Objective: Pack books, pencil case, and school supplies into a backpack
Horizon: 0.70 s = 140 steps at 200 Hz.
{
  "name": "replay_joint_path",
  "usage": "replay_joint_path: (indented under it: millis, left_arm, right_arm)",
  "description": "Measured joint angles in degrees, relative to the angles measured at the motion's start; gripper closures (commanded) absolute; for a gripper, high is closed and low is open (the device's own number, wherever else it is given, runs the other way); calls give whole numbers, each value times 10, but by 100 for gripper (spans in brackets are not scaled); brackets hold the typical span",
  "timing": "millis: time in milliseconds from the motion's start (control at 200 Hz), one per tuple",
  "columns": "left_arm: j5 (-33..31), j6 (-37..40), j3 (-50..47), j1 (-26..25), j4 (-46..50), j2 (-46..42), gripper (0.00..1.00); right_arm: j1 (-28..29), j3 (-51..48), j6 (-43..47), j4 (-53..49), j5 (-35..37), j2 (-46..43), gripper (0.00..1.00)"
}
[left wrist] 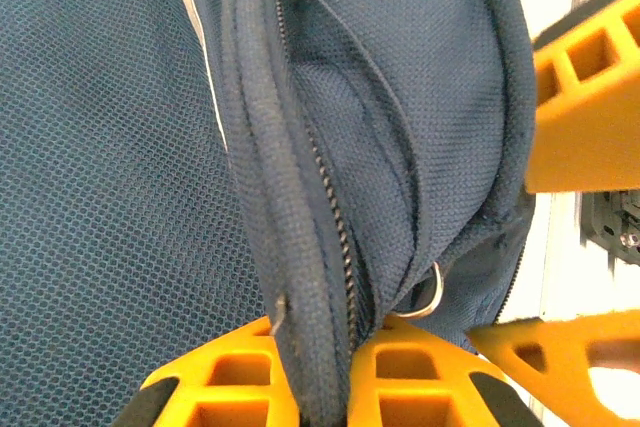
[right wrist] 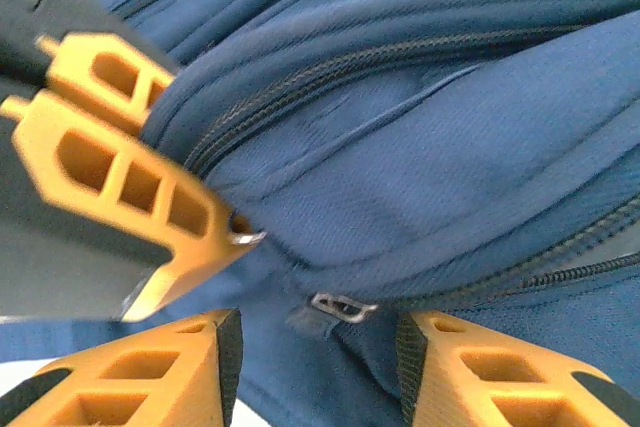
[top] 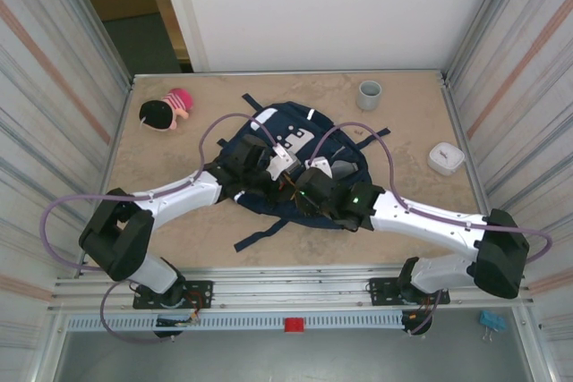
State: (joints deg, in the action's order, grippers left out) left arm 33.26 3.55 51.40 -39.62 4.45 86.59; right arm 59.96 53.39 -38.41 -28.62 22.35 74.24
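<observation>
Left gripper (left wrist: 320,357) is pinched tight on the zipper seam (left wrist: 300,197) of the backpack (top: 288,123), which lies mid-tabletop (top: 412,212), nearer the front edge. Right gripper (right wrist: 315,347) has its jaws half-wide, straddling blue fabric around a small zipper pull (right wrist: 343,305).

Lab test cell: ribbed metal walls (top: 54,87) (aluminium rail (top: 286,291) in front).

The tan table (top: 197,243) carries the backpack (top: 286,123) at centre, a grey cup (top: 370,93), a white box (top: 446,158) and a doll (top: 166,112).
</observation>
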Motion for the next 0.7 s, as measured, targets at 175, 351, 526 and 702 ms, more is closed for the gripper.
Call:
replay_joint_path:
  millis: [175, 351, 526, 702]
  left_arm:
    - [1, -4, 0, 3, -1, 1, 100]
    - [2, -6, 2, 3, -4, 2, 100]
    - [2, -6, 9, 2, -9, 2, 100]
    - [3, -9, 9, 2, -15, 2, 100]
  right_arm:
    - [-3, 8, -2, 4, 25, 27, 57]
    - [-7, 21, -10, -11, 63, 40, 71]
    - [-7, 22, -17, -14, 77, 31, 73]
    - [-13, 19, -21, -10, 74, 25, 76]
